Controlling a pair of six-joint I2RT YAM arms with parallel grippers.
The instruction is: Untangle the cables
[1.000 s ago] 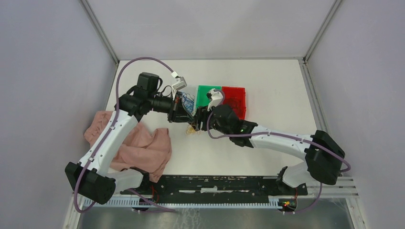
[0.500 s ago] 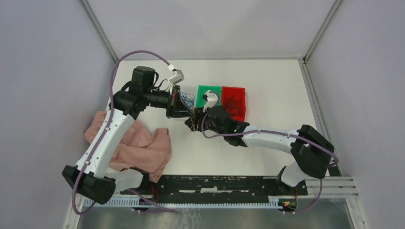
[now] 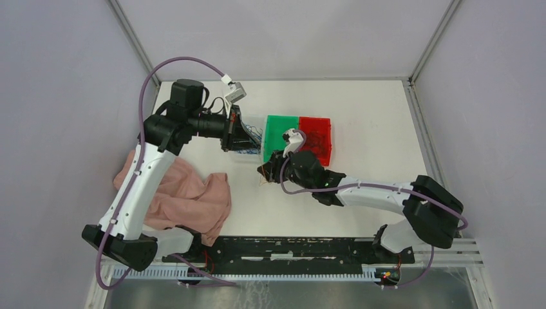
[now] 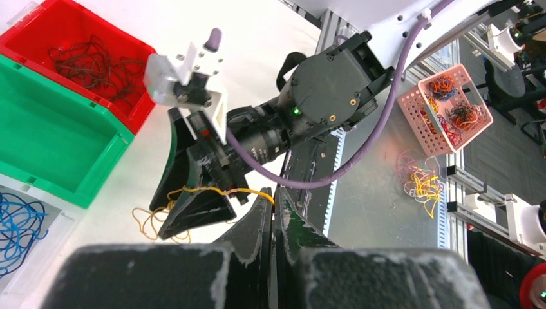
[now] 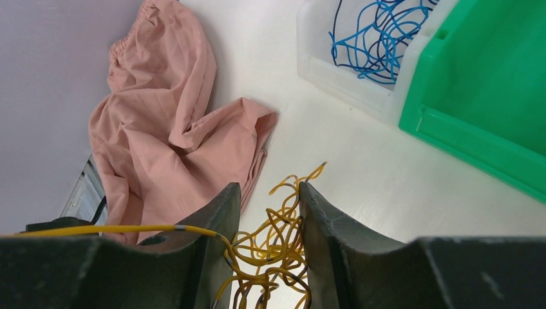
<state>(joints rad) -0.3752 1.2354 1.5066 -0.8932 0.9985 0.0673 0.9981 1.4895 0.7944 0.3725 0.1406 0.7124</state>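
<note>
A loose tangle of yellow-orange cables [image 5: 283,254] hangs in the air above the white table, also seen in the left wrist view [image 4: 149,219]. My right gripper [image 5: 268,190] is at it, jaws part open, with the loops between its fingers [image 5: 216,215]. My left gripper [image 4: 275,201] is shut on one yellow cable [image 4: 212,189]. That cable runs taut from the tangle across the right gripper's fingers. From above, the left gripper [image 3: 248,136] hangs over the clear bin [image 3: 243,156] and the right gripper [image 3: 264,172] is just near of it.
Blue cables [image 5: 376,35] lie in the clear bin. Beside it are a green bin [image 3: 280,129] and a red bin [image 3: 315,138] with dark cables [image 4: 87,61]. A pink cloth [image 3: 187,196] lies at the left. A pink basket [image 4: 451,106] of cables sits off the table.
My left arm has risen, pulling the yellow cable taut. My right gripper has shifted slightly nearer at the tangle and its jaws have narrowed.
</note>
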